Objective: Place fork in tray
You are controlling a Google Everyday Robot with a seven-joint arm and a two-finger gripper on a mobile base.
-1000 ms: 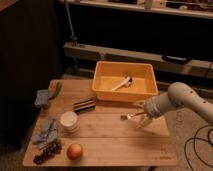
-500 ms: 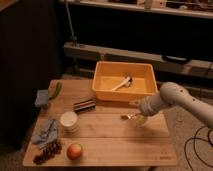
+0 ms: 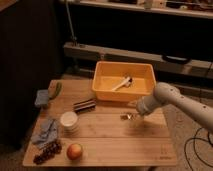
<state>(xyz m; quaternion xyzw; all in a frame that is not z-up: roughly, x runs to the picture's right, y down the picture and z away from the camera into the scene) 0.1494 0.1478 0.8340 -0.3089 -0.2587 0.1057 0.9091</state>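
Note:
The yellow-orange tray [image 3: 104, 91] stands at the back of the wooden table, with a pale whitish utensil [image 3: 121, 83] lying inside it. The small metal fork [image 3: 126, 117] lies on the table just in front of the tray's right front corner. My gripper [image 3: 134, 114] reaches in from the right on a white arm, low over the table, its tip right at the fork. The jaws stand open and the fork rests on the wood.
A white cup [image 3: 69, 120], a dark snack bar [image 3: 84, 105], a blue cloth [image 3: 45, 131], a blue sponge [image 3: 42, 97], a green item [image 3: 57, 89], dark grapes [image 3: 47, 151] and an orange fruit [image 3: 75, 151] fill the table's left half. Shelving stands behind the tray.
My gripper and arm have slid a little to the left, closer to the fork and the tray's front. Nothing else has moved.

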